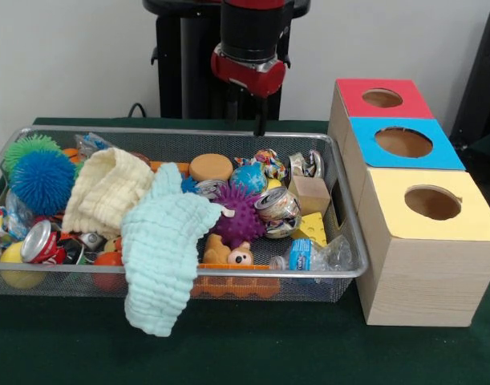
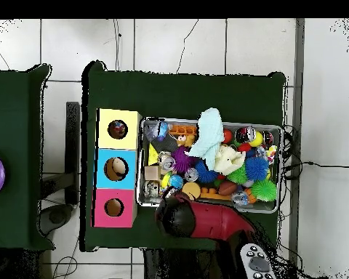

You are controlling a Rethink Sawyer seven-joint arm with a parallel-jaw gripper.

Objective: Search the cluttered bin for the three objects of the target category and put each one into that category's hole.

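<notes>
Above the far rim of the wire mesh bin (image 1: 341,208), you find the red and black gripper (image 1: 260,127) hanging clear of the clutter; it is wide open. Below it lie the tan wooden disc (image 1: 211,167) and purple spiky ball (image 1: 238,216). Beside the bin stands the wooden box with red, blue and yellow holed lids (image 1: 405,144).

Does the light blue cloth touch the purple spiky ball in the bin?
Touching. In the front view the light blue cloth lies against the purple spiky ball and covers its left edge.
</notes>
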